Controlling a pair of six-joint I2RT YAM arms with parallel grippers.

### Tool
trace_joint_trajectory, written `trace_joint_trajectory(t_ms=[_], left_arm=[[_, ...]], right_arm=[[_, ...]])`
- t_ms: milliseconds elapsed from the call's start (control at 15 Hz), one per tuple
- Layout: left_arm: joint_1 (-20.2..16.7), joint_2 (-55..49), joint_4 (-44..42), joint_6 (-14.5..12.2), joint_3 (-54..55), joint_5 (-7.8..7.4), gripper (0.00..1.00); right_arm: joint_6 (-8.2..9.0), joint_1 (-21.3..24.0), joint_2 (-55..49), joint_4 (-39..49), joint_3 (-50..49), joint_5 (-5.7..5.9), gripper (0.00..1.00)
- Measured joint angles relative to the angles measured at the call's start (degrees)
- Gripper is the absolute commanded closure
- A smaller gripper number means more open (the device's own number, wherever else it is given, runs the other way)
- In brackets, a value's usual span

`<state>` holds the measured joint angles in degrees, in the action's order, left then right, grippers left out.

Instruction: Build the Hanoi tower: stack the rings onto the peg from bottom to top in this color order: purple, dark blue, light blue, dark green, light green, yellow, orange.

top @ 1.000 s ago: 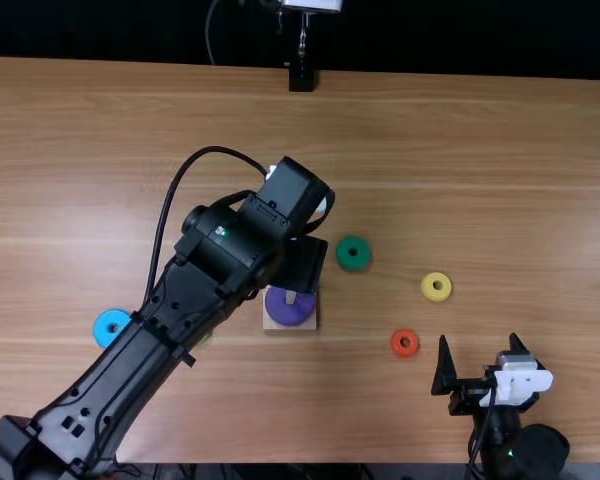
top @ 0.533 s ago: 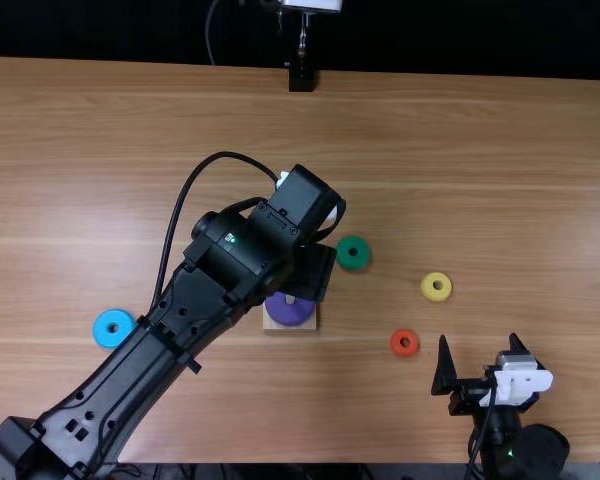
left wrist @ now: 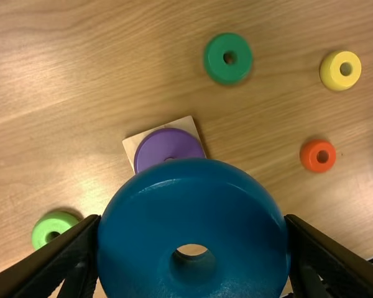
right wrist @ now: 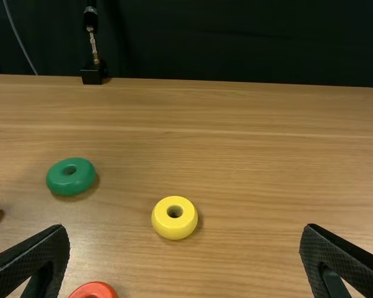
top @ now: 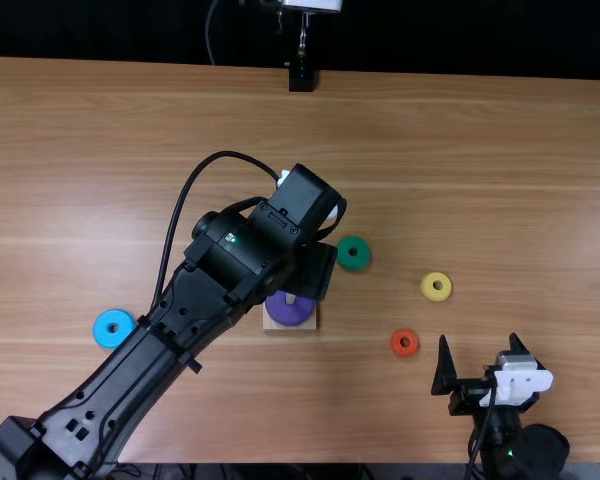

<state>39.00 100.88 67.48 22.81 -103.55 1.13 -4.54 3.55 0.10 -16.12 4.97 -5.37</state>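
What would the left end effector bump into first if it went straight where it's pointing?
Likely the purple ring or the peg through it, with its held dark blue ring touching first. The depth is hard to judge.

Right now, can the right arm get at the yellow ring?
Looks like yes, though reach itself is a guess. The right gripper is open, and nothing stands over the yellow ring. The left gripper is away near the purple ring. Just mind the orange ring nearby.
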Motion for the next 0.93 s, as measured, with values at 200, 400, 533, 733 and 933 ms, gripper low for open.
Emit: trace_joint_trajectory(t_ms=[200, 400, 533, 733, 933], left_arm=[[0.0, 0.0, -0.2, -0.1, 0.1, -0.04, 1.0], [0.0, 0.0, -0.4, 0.0, 2.3, -0.02, 1.0], [0.0, 0.4, -0.3, 0.0, 2.4, -0.02, 1.0], [0.0, 0.4, -0.4, 0.0, 2.5, -0.02, 1.0], [0.2, 0.4, -1.0, -0.1, 3.5, -0.02, 1.0]], right_arm=[[-0.02, 0.0, 0.0, 0.0, 0.0, 0.0, 0.0], [0.0, 0.0, 0.0, 0.0, 0.0, 0.0, 0.0], [-0.02, 0.0, 0.0, 0.0, 0.0, 0.02, 0.0], [-0.02, 0.0, 0.0, 0.0, 0.0, 0.0, 0.0], [0.0, 0.0, 0.0, 0.0, 0.0, 0.0, 0.0]])
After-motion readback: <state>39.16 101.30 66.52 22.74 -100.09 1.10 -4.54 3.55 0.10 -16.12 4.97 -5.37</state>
